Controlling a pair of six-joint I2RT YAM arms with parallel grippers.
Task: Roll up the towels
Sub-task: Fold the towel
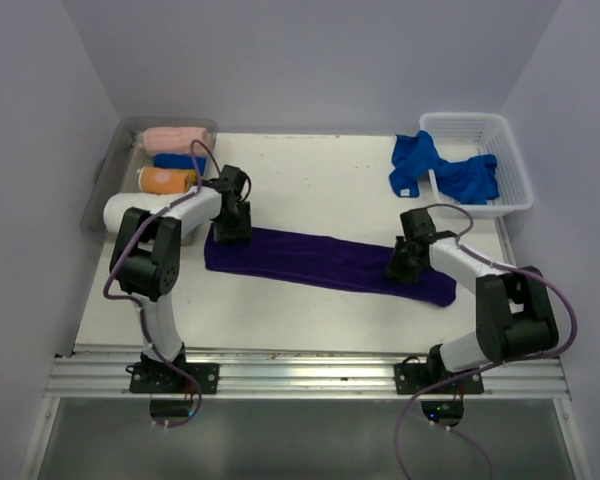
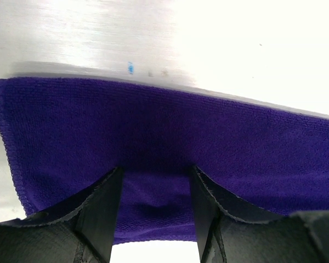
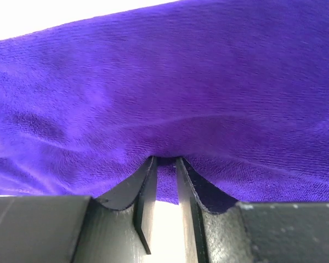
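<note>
A dark purple towel (image 1: 320, 262) lies folded into a long narrow strip across the middle of the tabletop (image 1: 310, 180), running in the overhead view from about 9 o'clock down towards 4 o'clock. The left claw (image 1: 232, 228) sits on the strip's 9 o'clock end. Its wrist view shows the two fingers (image 2: 101, 211) standing roughly half apart, tips pressed down onto the cloth, with flat towel lying across the gap and nothing pinched. The right claw (image 1: 402, 265) is on the strip near its 4 o'clock end. There the fingers (image 3: 145, 192) are drawn close with only a narrow slot between them, resting on the towel at the tips with nothing pinched, and creases in the cloth run in towards that spot. At about 10 o'clock a clear bin (image 1: 105, 180) holds rolled towels: a peach roll (image 1: 175, 138) farthest back, a blue roll (image 1: 177, 160) next, then an orange roll (image 1: 165, 180), and a white roll nearest. At about 2 o'clock stands a white lattice basket (image 1: 515, 175). One loose blue towel (image 1: 412, 165) hangs over its left rim onto the tabletop, and a second blue towel (image 1: 470, 178) lies crumpled inside it. Both are well apart from the purple strip.
</note>
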